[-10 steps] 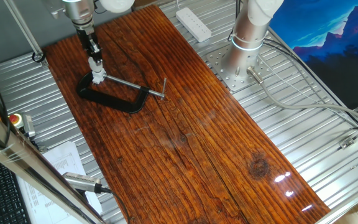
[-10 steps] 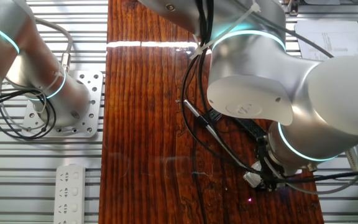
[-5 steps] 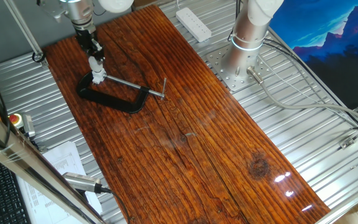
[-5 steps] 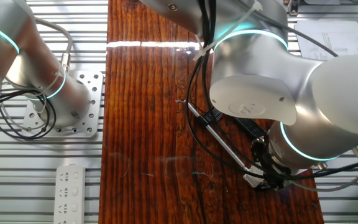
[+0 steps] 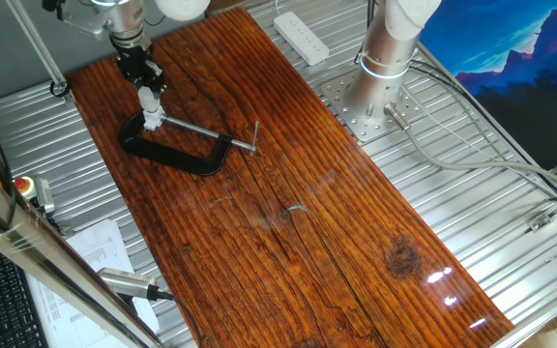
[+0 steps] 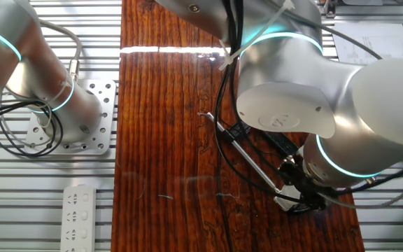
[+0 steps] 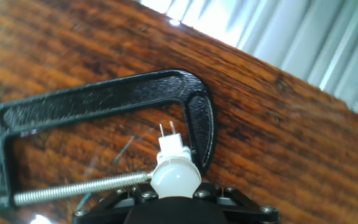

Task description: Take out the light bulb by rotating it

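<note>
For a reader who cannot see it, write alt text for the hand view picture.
A small frosted white light bulb is held at the bottom of the frame, the two metal pins of its white socket pointing up. Behind it a black C-clamp lies on a dark wooden table, its threaded steel screw rod running left from the bulb.

One light bulb (image 7: 174, 176), one black C-clamp (image 5: 174, 152), one power strip (image 5: 301, 36), one wooden board (image 5: 288, 193)

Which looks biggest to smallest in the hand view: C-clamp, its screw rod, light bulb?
1. C-clamp, spans most of the frame.
2. Screw rod.
3. Light bulb, smallest even though it sits nearest the camera, in the gripper.
</note>
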{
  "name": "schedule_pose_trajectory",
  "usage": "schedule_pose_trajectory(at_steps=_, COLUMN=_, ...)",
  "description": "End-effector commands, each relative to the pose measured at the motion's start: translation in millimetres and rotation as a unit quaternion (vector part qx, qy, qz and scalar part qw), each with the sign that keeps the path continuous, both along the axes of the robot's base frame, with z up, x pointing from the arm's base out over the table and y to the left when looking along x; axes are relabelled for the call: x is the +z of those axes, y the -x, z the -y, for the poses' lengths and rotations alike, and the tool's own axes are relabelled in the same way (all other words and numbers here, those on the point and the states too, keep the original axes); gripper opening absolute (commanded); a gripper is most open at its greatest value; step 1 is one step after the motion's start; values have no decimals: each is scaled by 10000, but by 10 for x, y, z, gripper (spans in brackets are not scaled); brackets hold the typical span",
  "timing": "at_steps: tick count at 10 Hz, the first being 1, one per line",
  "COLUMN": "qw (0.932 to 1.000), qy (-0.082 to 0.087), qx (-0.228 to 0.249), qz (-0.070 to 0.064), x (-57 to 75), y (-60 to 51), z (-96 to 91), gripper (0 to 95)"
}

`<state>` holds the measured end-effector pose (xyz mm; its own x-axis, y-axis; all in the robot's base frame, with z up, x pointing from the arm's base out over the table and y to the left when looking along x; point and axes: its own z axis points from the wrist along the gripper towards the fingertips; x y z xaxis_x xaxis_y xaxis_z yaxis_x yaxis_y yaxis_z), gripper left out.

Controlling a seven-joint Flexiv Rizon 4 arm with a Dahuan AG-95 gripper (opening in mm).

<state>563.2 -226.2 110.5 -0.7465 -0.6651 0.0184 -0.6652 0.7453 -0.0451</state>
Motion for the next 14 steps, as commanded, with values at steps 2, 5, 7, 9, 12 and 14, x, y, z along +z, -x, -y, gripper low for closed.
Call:
schedule_pose_trajectory(at_steps=2, qw=9969, qy=65, qx=780, qz=-1, x=-10, y=3, z=-3, gripper=0)
schedule_pose_trajectory(at_steps=5, qw=9929, qy=81, qx=1187, qz=9, x=-9, y=3, z=-2, gripper=0)
schedule_pose_trajectory(at_steps=7, qw=9903, qy=97, qx=1389, qz=-2, x=-9, y=3, z=-3, gripper=0)
schedule_pose_trajectory(at_steps=9, qw=9853, qy=116, qx=1704, qz=-22, x=-4, y=2, z=-2, gripper=0)
schedule_pose_trajectory(at_steps=12, qw=9786, qy=114, qx=2055, qz=-17, x=16, y=0, z=0, gripper=0)
schedule_pose_trajectory(at_steps=14, qw=9684, qy=141, qx=2489, qz=-2, x=15, y=0, z=0, gripper=0)
